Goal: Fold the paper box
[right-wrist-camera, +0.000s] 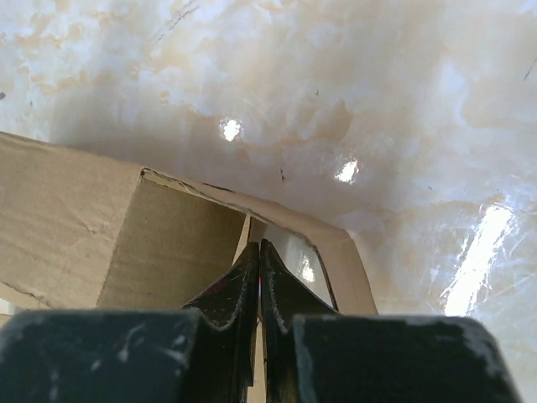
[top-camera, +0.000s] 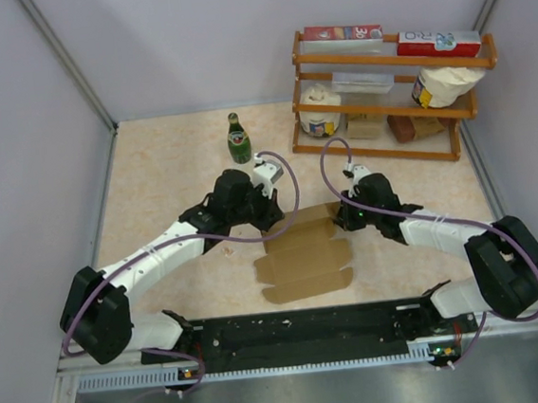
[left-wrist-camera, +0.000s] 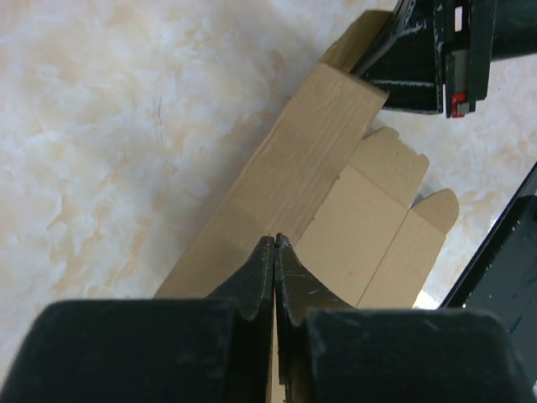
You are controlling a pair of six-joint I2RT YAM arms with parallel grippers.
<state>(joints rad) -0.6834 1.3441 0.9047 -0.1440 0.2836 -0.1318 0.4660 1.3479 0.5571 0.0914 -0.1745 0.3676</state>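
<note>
Only the right gripper pinched the paper box (top-camera: 303,255).
It lay near the middle of the table's (top-camera: 152,175) near edge, far wall raised. The left gripper (left-wrist-camera: 275,239) was shut and empty above that wall's left end; the right gripper (right-wrist-camera: 258,245) clamped its right-end flap.

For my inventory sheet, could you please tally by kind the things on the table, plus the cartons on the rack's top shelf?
Paper box: 1
Green bottle: 1
Wooden rack: 1
Printed cartons: 2
Total: 5
</note>
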